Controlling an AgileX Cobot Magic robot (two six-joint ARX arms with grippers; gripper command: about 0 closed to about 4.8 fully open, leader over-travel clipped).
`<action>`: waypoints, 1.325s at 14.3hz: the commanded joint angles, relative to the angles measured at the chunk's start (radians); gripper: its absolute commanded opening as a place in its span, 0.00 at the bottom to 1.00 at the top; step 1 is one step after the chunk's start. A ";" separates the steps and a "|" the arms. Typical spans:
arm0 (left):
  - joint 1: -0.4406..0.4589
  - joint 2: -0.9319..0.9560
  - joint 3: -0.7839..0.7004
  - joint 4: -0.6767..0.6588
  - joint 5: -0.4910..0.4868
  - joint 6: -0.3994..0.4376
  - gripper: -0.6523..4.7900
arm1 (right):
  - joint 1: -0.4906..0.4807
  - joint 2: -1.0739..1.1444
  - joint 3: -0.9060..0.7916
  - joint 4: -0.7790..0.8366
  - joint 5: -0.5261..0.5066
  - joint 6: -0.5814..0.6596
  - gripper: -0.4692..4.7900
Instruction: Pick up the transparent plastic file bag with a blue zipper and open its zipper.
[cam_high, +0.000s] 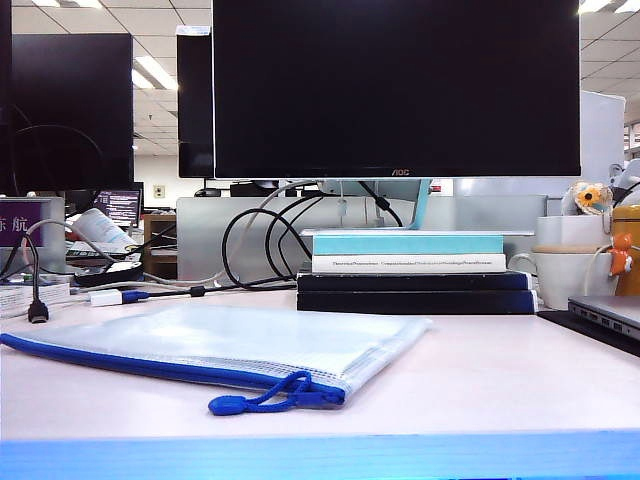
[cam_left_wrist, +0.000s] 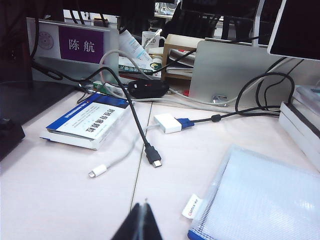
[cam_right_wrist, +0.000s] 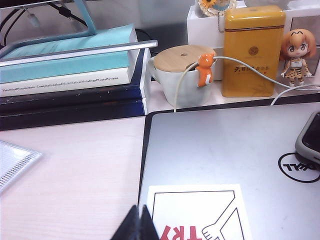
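Blue zipper (cam_high: 150, 368) untouched; left gripper (cam_left_wrist: 144, 207), right gripper (cam_right_wrist: 140, 211) closed; laptop (cam_right_wrist: 225, 150) apparently Dell.

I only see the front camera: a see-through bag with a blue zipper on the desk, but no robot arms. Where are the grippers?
Observer: The left gripper is shut, above bare desk near the file bag, not touching it.
Operator: And the other one?
Observer: The right gripper is shut too, at the edge of the closed silver laptop.
Operator: Anything on its lid?
Observer: A white sticker with red letters.
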 joint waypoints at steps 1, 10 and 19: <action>0.001 0.000 0.001 0.010 0.004 -0.024 0.11 | 0.001 0.001 -0.002 0.014 0.004 0.008 0.09; 0.001 0.050 0.256 -0.013 0.037 -0.134 0.11 | 0.000 0.007 0.138 0.048 0.010 0.240 0.09; 0.000 0.500 0.537 -0.034 0.308 0.155 0.11 | 0.000 0.426 0.452 0.005 -0.191 0.237 0.09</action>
